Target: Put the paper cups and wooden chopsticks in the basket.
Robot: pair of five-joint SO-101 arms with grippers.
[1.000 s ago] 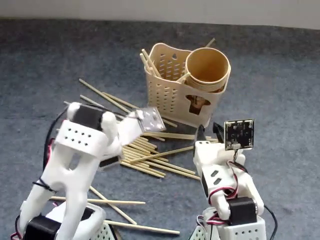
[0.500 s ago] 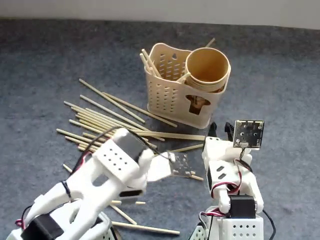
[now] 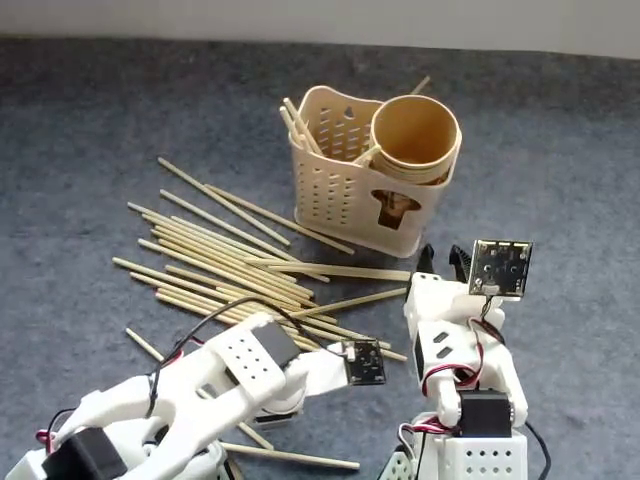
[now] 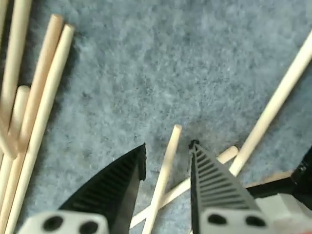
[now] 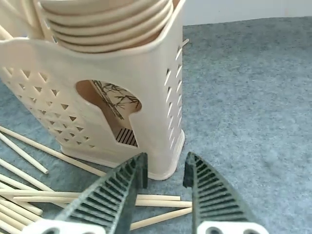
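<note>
Left wrist view: left gripper (image 4: 167, 150) parted astride one chopstick (image 4: 165, 165), evidently poised to pinch. Right gripper (image 5: 165, 165) narrowly parted, empty, facing the basket (image 5: 58, 63).

A cream, perforated basket (image 3: 345, 195) stands upright on the grey surface (image 3: 580, 180), holding a stack of paper cups (image 3: 415, 135) and a few wooden chopsticks (image 3: 298, 122). Many loose chopsticks (image 3: 225, 262) lie scattered flat beside it.
</note>
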